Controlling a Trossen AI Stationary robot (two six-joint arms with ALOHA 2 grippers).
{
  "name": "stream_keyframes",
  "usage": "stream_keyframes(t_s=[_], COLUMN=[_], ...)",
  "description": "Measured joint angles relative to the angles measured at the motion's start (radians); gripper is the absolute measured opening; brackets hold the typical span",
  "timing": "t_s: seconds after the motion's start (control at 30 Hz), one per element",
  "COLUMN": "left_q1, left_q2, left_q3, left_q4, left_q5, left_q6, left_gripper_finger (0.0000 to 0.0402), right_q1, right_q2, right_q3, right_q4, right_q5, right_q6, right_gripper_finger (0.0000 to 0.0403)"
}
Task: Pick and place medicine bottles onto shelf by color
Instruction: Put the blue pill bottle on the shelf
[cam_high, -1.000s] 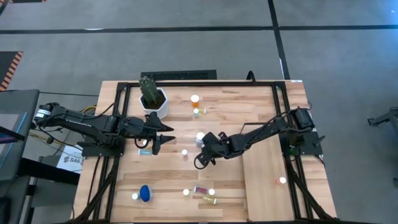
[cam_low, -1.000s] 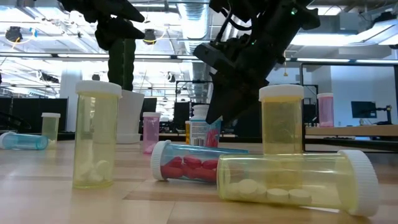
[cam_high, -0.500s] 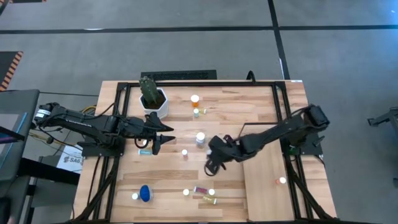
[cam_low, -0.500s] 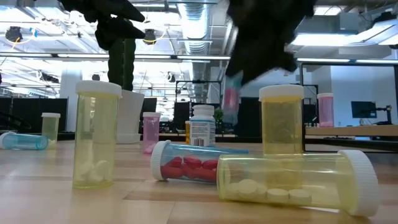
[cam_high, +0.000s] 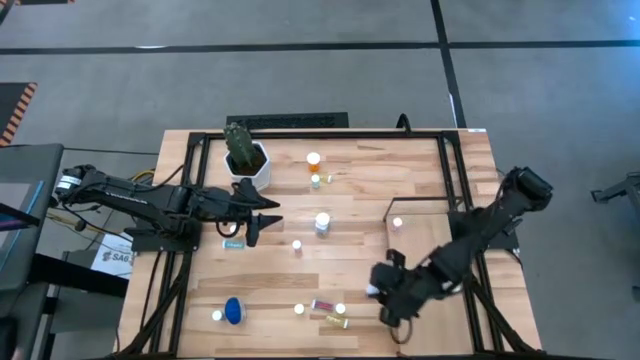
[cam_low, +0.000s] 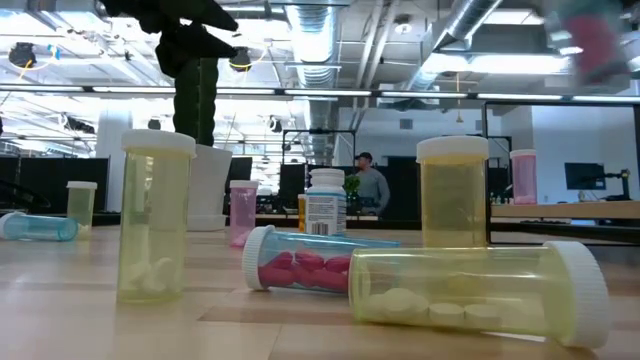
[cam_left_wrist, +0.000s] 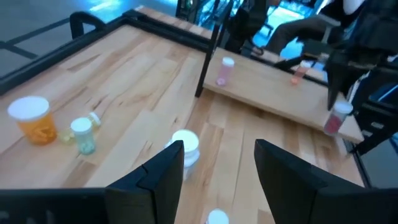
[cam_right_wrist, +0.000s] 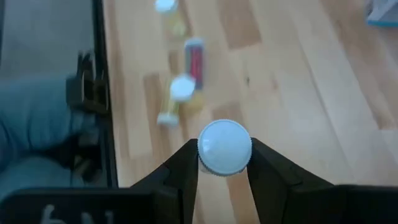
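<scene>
Many medicine bottles stand or lie on the planked table: an orange one (cam_high: 314, 160), a white one (cam_high: 322, 222), a blue one (cam_high: 233, 310), and a red one (cam_high: 322, 304) and a yellow one (cam_high: 335, 321) lying near the front. The pale shelf (cam_high: 430, 250) lies at the right and bears a pink bottle (cam_high: 397, 222). My right gripper (cam_high: 380, 295) hangs by the shelf's near left edge, shut on a blue white-capped bottle (cam_left_wrist: 334, 119) of red pills. My left gripper (cam_left_wrist: 217, 168) hovers open left of centre, over a teal bottle (cam_high: 233, 243) that lies on its side. My right gripper pinches the blue bottle's white cap (cam_right_wrist: 224, 146) between its two fingers, one on each side of the cap. The fingers slant down from above. The bottle hangs below them, lifted clear of the table.
A white pot with a cactus (cam_high: 247, 160) stands at the far left of the table. A dark frame (cam_high: 320, 133) runs around the tabletop. In the low view, tall yellow bottles (cam_low: 155, 215) stand close to the near edge. A person (cam_low: 370, 185) stands far off in the room.
My right gripper has lifted the blue bottle off the middle of the table. It has swung fast toward the near edge and the shelf's left side, rising and rolling as it went. The white bottle beside the pickup spot stays standing.
</scene>
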Motion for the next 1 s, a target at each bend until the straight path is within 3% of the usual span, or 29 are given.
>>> stream_keyframes(t_s=[0.4,0.7,1.0], left_q1=[0.0,0.0,0.0], left_q2=[0.0,0.0,0.0], left_q3=[0.0,0.0,0.0], left_q4=[0.079,0.083,0.093], left_q5=[-0.003,-0.08,-0.107], left_q6=[0.004,0.051,0.101], left_gripper_finger=[0.0183,0.0183,0.0183], right_q1=[0.198,0.292,0.325], right_q2=[-0.002,0.011,0.03], right_q3=[-0.001,-0.001,-0.003], right_q4=[-0.249,-0.365,-0.49], right_q5=[0.069,0.135,0.168], right_q6=[0.424,0.801,0.761], right_gripper_finger=[0.0136,0.0135,0.0133])
